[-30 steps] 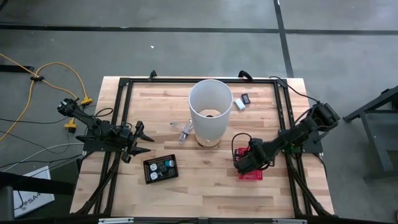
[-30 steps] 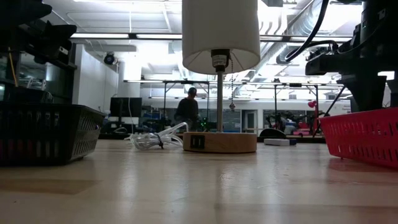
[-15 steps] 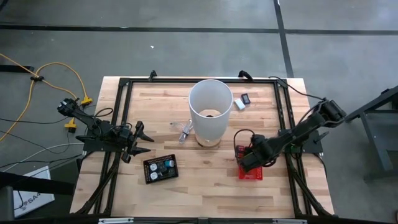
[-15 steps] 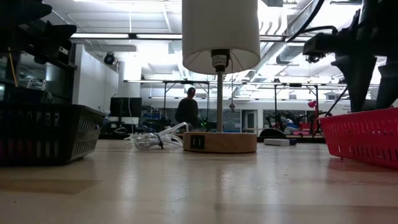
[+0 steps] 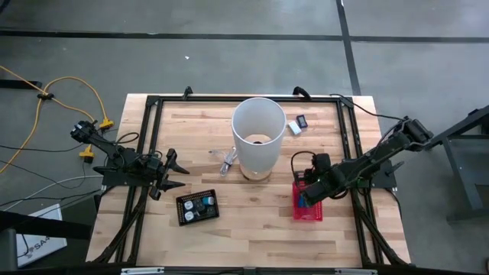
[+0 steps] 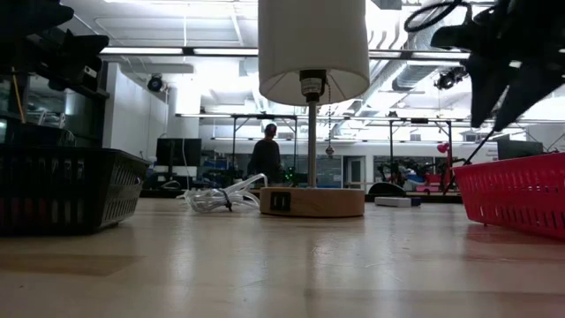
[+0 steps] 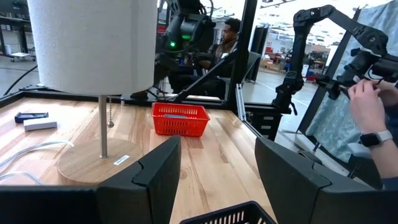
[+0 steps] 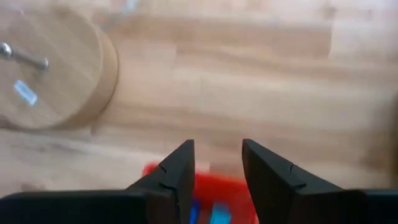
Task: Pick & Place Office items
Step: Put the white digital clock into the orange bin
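Observation:
My right gripper (image 5: 305,196) hovers open over the red mesh basket (image 5: 308,211), fingers slanting down, nothing between them (image 8: 217,171). Blue and teal pieces (image 8: 206,214) lie on the basket's floor. A black tray (image 5: 197,207) near the table's front left holds teal and white pieces. At the far side, a white block (image 5: 293,128) and a small black piece (image 5: 302,121) lie flat on the wood. My left gripper (image 5: 173,172) waits open at the table's left side, pointing level toward the right (image 7: 217,180).
A lamp with a tall white shade (image 5: 258,136) stands mid-table on a round wooden base (image 8: 50,74). A clear bundled cord (image 5: 227,160) lies left of it. A black frame (image 5: 153,103) rims the table. A person's hand (image 7: 370,106) shows beyond the right edge.
My right gripper has risen from the red basket to well above its rim, rolling and tipping as it went. Its fingers keep the same gap. Basket and other things have stayed put.

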Robot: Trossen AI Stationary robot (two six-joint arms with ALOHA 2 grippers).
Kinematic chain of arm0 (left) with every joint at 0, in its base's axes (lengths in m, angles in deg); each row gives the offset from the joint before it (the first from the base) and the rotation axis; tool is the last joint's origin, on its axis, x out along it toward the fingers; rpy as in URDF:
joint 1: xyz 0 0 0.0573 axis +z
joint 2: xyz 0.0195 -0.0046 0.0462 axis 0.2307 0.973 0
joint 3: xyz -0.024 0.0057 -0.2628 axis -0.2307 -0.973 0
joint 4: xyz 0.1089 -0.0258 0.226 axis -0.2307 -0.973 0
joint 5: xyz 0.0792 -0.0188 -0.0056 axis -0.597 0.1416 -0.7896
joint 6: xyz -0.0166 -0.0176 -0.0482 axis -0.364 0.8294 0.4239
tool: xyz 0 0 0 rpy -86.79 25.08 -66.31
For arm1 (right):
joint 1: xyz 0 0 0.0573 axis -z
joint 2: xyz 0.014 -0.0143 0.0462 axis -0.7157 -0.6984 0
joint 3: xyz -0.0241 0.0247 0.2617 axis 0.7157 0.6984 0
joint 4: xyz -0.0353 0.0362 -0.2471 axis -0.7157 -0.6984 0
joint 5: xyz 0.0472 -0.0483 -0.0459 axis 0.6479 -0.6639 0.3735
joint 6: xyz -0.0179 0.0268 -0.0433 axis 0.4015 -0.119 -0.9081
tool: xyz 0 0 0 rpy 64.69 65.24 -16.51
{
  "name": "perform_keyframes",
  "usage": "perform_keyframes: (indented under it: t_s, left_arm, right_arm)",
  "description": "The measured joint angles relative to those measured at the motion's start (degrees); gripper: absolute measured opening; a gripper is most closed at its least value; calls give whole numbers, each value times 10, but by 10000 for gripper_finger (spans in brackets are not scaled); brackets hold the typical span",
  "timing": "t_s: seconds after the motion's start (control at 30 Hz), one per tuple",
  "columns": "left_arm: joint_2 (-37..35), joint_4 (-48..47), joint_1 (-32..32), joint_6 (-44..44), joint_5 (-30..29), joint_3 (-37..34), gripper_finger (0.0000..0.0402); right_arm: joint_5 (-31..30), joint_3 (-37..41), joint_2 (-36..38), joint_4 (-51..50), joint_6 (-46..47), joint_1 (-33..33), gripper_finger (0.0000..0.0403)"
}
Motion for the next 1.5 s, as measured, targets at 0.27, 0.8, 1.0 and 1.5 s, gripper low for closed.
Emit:
perform_keyframes:
  t_s: [0.27,0.8,1.0,1.5]
  left_arm:
    - [0,0,0,0,0,0,199]
    - [0,2,0,0,0,0,199]
    - [0,2,0,0,0,0,199]
    - [0,5,0,0,0,0,199]
  right_arm:
    - [-62,6,11,-62,-42,28,120]
    - [-105,198,169,105,-217,140,120]
    - [-101,254,196,222,-343,213,120]
    - [-23,262,170,460,-738,430,120]
